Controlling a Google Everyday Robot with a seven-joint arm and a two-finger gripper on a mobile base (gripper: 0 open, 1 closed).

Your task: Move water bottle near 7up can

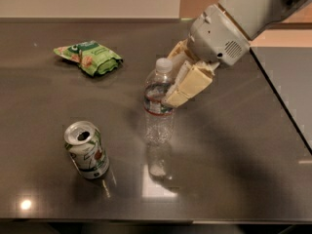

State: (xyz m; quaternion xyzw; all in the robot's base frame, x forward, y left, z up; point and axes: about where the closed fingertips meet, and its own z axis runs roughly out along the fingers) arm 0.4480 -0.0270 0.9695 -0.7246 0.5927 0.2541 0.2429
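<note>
The water bottle is clear with a white cap and a red-edged label band. It stands upright near the middle of the dark table. My gripper reaches in from the upper right and is shut on the bottle's upper part, with cream fingers on its right side. The 7up can is silver and green with a red spot. It stands at the front left, about a hand's width to the left of the bottle.
A green snack bag lies at the back left of the table. The table's right edge runs diagonally at the right. A pale wall stands behind the table.
</note>
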